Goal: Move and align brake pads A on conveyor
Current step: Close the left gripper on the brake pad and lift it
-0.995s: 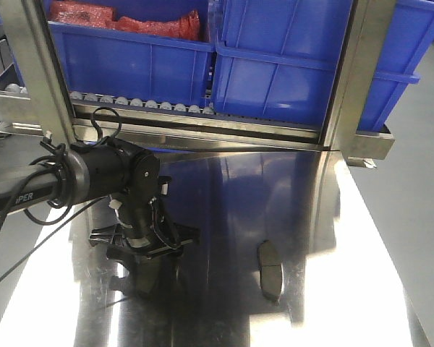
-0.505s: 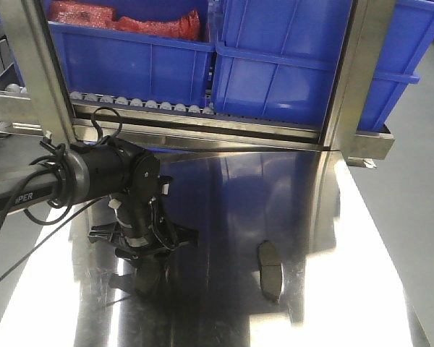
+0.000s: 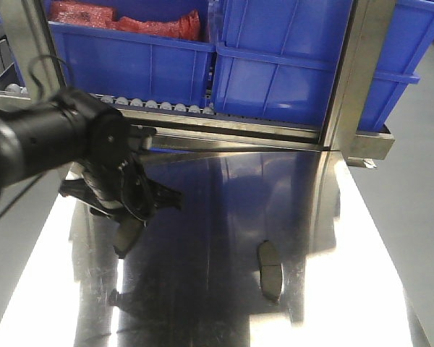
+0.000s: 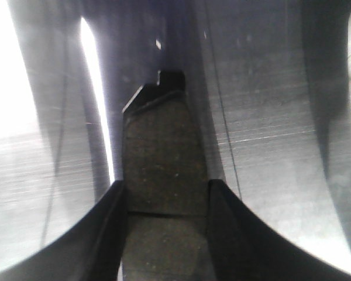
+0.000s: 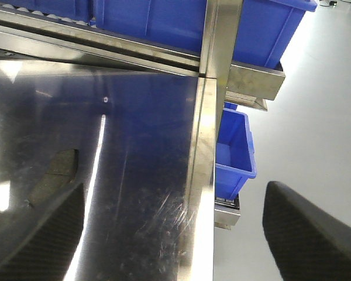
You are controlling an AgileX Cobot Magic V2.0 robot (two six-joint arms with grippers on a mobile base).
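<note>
**Pad (image 4: pixel 164 146) clamped in left gripper (image 4: pixel 167 193) above steel table (image 3: pixel 224 188)**

Your steel table fills the front view, with blue bins (image 3: pixel 275 65) racked behind it. Your left gripper's fingers (image 4: pixel 108 234) are closed narrowly on the pad's edges, grey face showing, over the table's left side. Your right gripper (image 5: pixel 174 193) is spread wide and holds nothing. A second pad (image 3: pixel 270 271) lies flat on the table, right of centre.

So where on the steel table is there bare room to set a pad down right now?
The steel table is bare between the held pad in the left gripper and the loose pad, and from the loose pad to the right edge. Back-left, under that gripper, is bare too.
</note>
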